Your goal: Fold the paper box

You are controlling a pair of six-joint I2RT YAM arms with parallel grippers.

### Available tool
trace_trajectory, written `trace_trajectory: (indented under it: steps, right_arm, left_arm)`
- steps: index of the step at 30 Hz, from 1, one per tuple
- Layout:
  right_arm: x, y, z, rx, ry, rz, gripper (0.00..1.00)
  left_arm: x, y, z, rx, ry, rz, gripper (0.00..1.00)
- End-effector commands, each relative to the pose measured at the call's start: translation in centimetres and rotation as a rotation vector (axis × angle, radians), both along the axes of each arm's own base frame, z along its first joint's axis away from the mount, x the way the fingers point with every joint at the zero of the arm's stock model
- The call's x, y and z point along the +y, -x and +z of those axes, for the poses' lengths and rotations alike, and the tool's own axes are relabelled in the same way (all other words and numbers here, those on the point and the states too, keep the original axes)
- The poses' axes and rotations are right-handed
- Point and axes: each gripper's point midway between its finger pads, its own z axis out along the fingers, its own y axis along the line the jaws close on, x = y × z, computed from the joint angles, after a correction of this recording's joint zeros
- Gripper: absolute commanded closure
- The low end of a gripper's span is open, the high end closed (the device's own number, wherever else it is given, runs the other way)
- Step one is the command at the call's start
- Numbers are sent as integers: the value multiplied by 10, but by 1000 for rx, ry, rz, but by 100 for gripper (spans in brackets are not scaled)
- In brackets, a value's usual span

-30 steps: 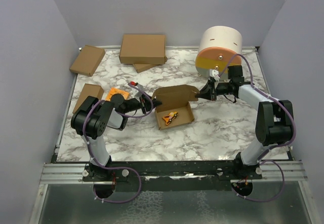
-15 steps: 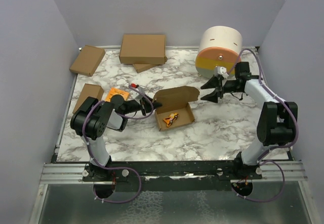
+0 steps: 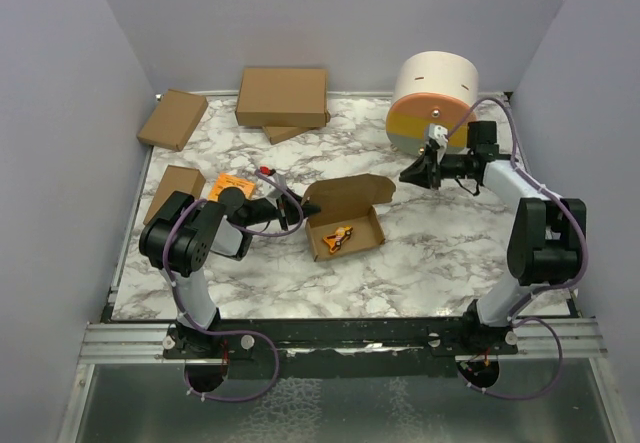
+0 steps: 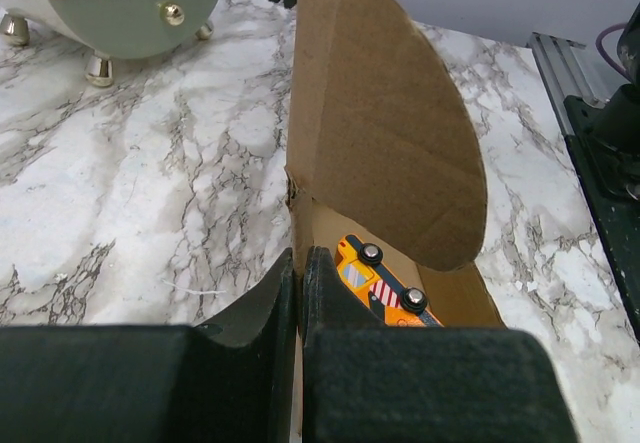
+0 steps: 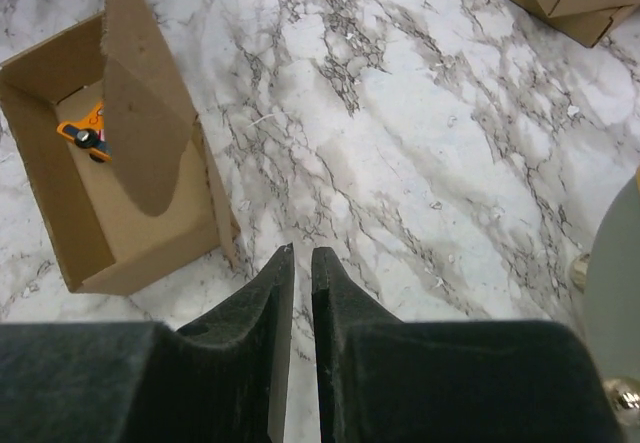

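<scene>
The paper box (image 3: 345, 225) is a small oblong brown carton, open, with its rounded lid flap (image 3: 350, 191) standing up at the far side. An orange toy car (image 3: 340, 231) lies inside. My left gripper (image 3: 300, 206) is shut on the left edge of the box's raised lid; in the left wrist view the cardboard runs between the jaws of the left gripper (image 4: 301, 258), with the toy car (image 4: 385, 281) just beyond. My right gripper (image 3: 407, 176) hangs to the right of the box and holds nothing. In its own view the right gripper (image 5: 302, 253) shows only a thin slit over bare marble, with the box (image 5: 100, 203) at the left.
A round white and orange drum (image 3: 432, 103) stands at the back right, close behind my right arm. Larger brown cartons (image 3: 282, 96) (image 3: 173, 119) lie along the back and left. An orange booklet (image 3: 230, 183) and another carton (image 3: 174, 188) lie beside my left arm.
My right gripper let go of the lid flap, pulled back to the right toward the drum, opened and closed again. The lid flap stays half raised. The left gripper has not moved.
</scene>
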Motion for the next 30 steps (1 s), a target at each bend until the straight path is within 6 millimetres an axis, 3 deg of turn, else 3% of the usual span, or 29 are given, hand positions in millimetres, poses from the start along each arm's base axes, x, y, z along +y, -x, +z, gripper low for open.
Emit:
trace_trajectory:
  steps: [1, 8, 16, 30]
  right_arm:
    - [16, -9, -11, 5, -15, 26, 87]
    - [49, 21, -17, -1, -46, 149, 81]
    - [57, 42, -2, -25, -116, 239, 64]
    - [78, 50, 4, 5, -144, 296, 63]
  left_arm:
    - [-2, 6, 50, -283, 77, -42, 100]
    - [-3, 4, 51, -279, 81, -42, 100]
    - [-3, 3, 51, -275, 81, -38, 100]
    - [-5, 4, 51, -266, 83, -54, 100]
